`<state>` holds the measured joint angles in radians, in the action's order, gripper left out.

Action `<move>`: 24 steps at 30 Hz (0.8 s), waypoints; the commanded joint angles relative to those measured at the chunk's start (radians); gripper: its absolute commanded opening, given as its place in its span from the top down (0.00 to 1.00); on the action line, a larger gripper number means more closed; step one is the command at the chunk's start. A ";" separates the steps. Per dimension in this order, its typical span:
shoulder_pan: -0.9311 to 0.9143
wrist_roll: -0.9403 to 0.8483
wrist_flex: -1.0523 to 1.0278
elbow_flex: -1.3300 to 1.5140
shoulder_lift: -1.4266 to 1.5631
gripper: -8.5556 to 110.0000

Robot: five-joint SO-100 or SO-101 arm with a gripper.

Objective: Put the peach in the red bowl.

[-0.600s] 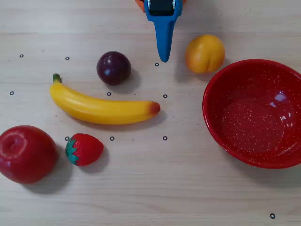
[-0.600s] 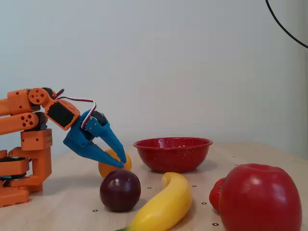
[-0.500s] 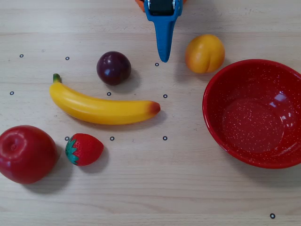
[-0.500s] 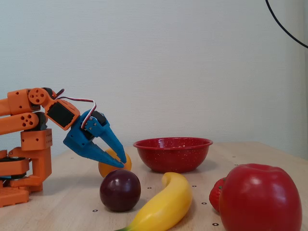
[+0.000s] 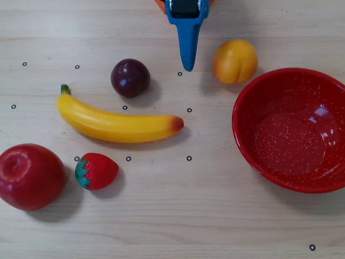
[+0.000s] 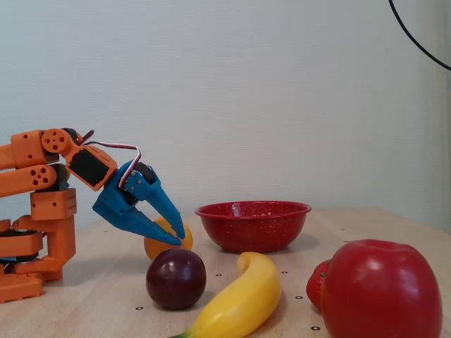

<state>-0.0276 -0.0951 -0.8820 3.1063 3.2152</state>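
The yellow-orange peach (image 5: 235,61) lies on the wooden table at the back, just left of the red bowl's far rim. In the fixed view the peach (image 6: 156,248) is partly behind the blue fingertips. The large speckled red bowl (image 5: 291,140) stands empty at the right in the overhead view and mid-table in the fixed view (image 6: 254,225). My blue gripper (image 5: 188,66) points down at the table a little left of the peach, not touching it. In the fixed view the gripper (image 6: 179,239) has its fingers meeting at the tips, shut and empty.
A dark purple plum (image 5: 130,77) lies left of the gripper. A banana (image 5: 116,123), a strawberry (image 5: 97,171) and a big red apple (image 5: 29,176) lie toward the front left. The orange arm base (image 6: 35,211) stands at the left of the fixed view.
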 commanded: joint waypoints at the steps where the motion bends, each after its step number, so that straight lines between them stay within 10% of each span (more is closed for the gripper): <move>1: -0.002 0.035 -0.005 0.000 -0.008 0.93; 24: 0.014 0.204 -0.256 -0.712 -0.531 0.93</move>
<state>-0.0276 0.0828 -1.1106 2.5311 2.7182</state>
